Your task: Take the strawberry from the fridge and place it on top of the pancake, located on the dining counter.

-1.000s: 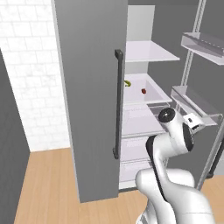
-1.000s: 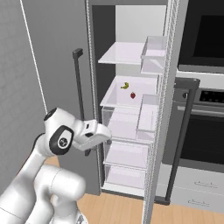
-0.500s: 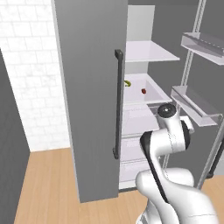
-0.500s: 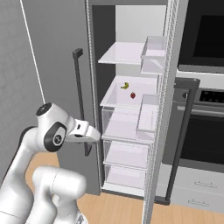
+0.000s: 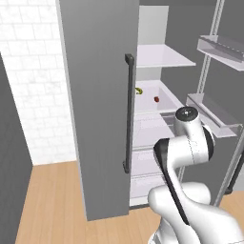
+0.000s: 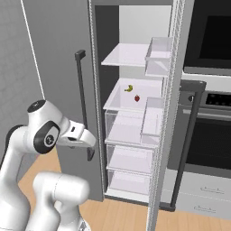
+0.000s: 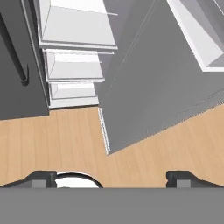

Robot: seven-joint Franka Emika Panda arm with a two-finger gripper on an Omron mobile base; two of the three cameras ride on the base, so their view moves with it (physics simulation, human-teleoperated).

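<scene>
White rounded arm (image 5: 190,157), dark joint bands

My two base cameras sit behind the arm, left and right, both facing the open fridge (image 5: 157,102) and sharing its white shelves. My hand camera looks down at the wood floor (image 7: 65,140), close by.

The fridge (image 5: 102,95) stands open, its near grey door closed on the left with a long dark handle (image 5: 127,114) running down its edge. The white arm (image 5: 188,147) rises in front of the open compartment, its hand hidden behind its own body only in the left base view. Above and beyond the arm's top, on a white shelf (image 5: 159,102), lies the strawberry (image 5: 156,99), with a small yellow-green fruit (image 5: 138,90) just to its left. To the arm's right hangs the open door (image 5: 219,86) with its clear bins.
</scene>
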